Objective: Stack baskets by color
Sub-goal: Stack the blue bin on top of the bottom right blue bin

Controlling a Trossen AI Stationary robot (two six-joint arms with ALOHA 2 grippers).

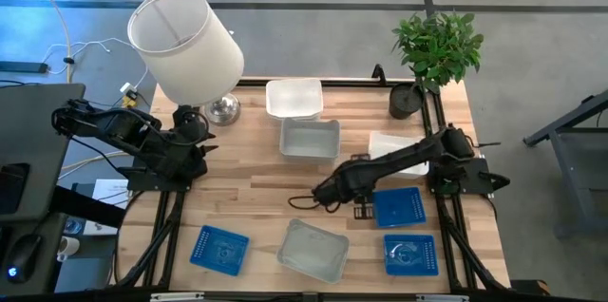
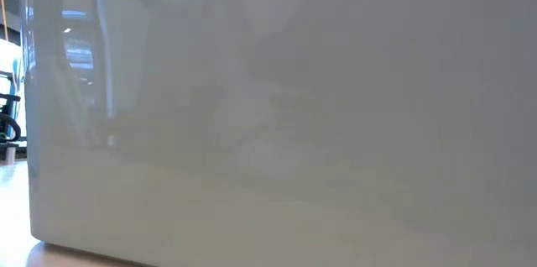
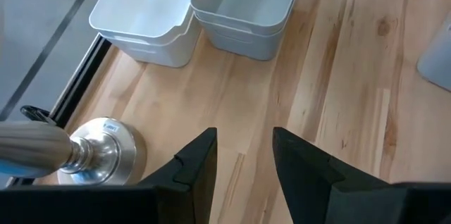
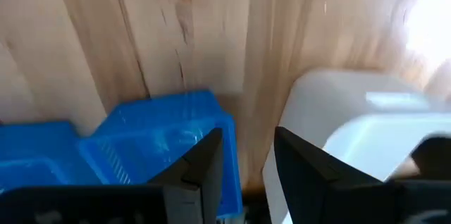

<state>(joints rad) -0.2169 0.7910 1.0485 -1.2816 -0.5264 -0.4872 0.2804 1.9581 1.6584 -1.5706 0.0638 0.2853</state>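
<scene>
We judge the right pincer nearer the work: it hangs mid-table, its jaws parted and empty in its wrist view, with a blue basket just beside it toward the right arm's base. The left pincer waits open beside the lamp base.

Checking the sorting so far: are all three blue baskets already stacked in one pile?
No, the overhead view shows blue baskets lying apart on the table.
</scene>
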